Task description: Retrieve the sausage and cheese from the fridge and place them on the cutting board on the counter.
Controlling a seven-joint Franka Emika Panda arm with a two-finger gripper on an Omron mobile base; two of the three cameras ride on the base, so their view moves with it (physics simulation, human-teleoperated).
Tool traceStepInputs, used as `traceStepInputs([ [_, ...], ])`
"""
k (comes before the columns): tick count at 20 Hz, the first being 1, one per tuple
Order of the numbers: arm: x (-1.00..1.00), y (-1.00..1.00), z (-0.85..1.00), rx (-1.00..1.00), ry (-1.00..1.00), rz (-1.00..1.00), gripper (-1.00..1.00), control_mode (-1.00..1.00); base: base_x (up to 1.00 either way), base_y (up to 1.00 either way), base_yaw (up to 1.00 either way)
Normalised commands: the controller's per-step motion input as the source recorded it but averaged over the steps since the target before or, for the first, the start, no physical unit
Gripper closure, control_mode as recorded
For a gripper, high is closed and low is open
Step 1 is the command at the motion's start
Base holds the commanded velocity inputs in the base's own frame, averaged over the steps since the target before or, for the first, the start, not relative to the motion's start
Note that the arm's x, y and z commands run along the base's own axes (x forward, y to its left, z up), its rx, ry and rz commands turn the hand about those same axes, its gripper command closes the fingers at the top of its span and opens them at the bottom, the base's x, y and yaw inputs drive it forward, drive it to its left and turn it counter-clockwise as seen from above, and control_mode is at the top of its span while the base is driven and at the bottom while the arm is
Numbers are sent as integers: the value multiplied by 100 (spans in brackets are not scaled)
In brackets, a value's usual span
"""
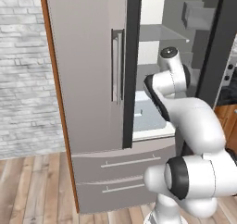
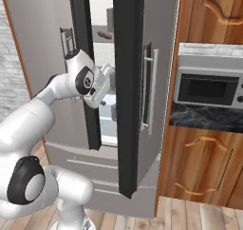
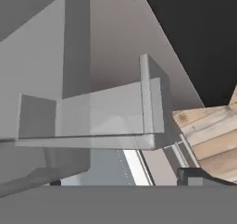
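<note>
Here the fridge (image 1: 92, 79) stands with its right door (image 2: 129, 91) swung out toward the base, edge-on, so the arm can reach through the gap into the white interior. The gripper (image 2: 108, 84) sits just inside that gap at mid height, jaws spread wide and holding nothing, which fits a reach that has not yet picked a target. A reddish-brown shape on an upper shelf, probably the sausage (image 2: 105, 35), lies above and behind the hand, well apart from it. The hand view looks at a grey door bin (image 3: 92, 116) and some wooden floor (image 3: 208, 130), so the gripper points sideways, away from the food. The cheese cannot be made out; the open door and the arm hide much of the shelves. The table (image 2: 209, 116) with a microwave (image 2: 209, 87) is at right, and no cutting board can be picked out there
</note>
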Motion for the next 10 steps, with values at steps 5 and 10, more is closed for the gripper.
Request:
traceStepInputs([
  [5, -27, -87, 2, 7, -1, -2, -100, -100, 0, 0, 0],
  [10, -31, -90, 1, 4, 0, 0, -100, -100, 0, 0, 0],
])
